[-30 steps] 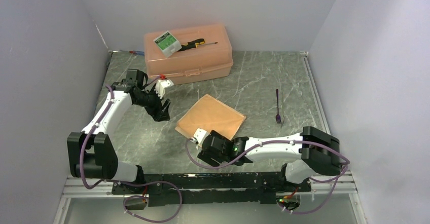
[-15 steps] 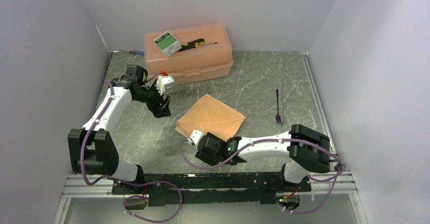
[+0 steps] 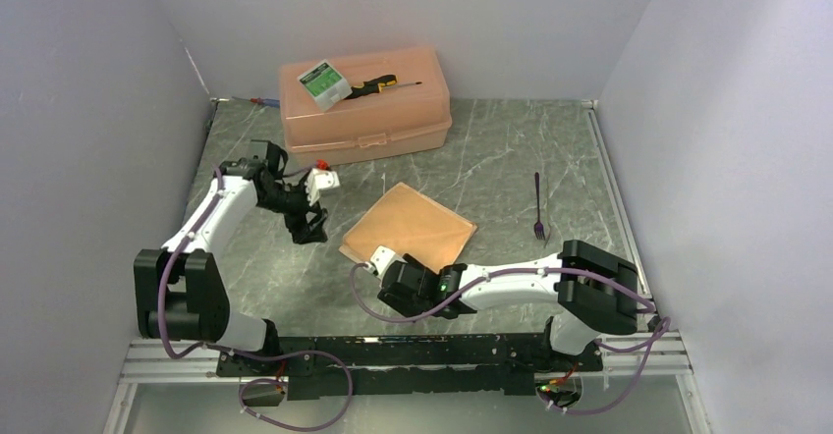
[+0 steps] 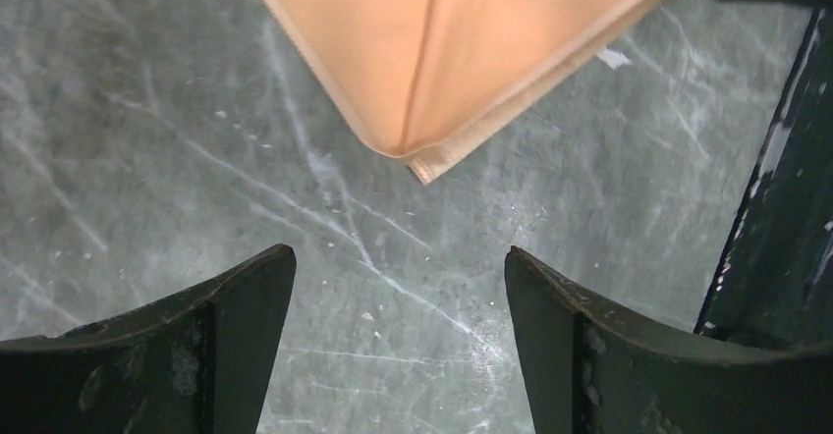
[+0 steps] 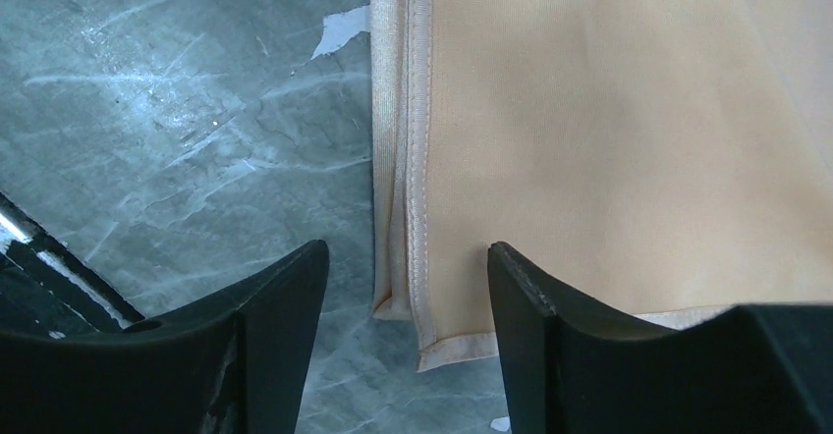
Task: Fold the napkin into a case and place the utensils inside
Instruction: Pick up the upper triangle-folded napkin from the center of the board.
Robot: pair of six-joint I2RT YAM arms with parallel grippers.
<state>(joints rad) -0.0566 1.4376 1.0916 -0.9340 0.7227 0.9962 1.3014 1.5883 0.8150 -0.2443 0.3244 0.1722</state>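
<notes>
The napkin (image 3: 411,226) lies folded flat as a peach-orange square, set cornerwise on the marble table. My left gripper (image 3: 312,230) is open and empty just left of the napkin's left corner. In the left wrist view that corner (image 4: 420,164) lies ahead of the gripper (image 4: 398,253), apart from it. My right gripper (image 3: 385,271) is open at the napkin's near-left edge. In the right wrist view a layered, hemmed corner (image 5: 437,341) lies between the fingers of the right gripper (image 5: 405,249). One dark purple fork (image 3: 539,210) lies to the right. No case shows.
The rigid peach plastic box (image 3: 368,110) stands at the back, with a black-and-yellow screwdriver (image 3: 383,85) and a small green-and-white pack (image 3: 324,82) on its lid. The grey walls close in the table on three sides. The black base rail (image 3: 413,351) runs along the near edge.
My left gripper has turned a little beside the napkin's left corner. My right gripper has shifted a little left along the napkin's near edge. The napkin and fork have not moved.
</notes>
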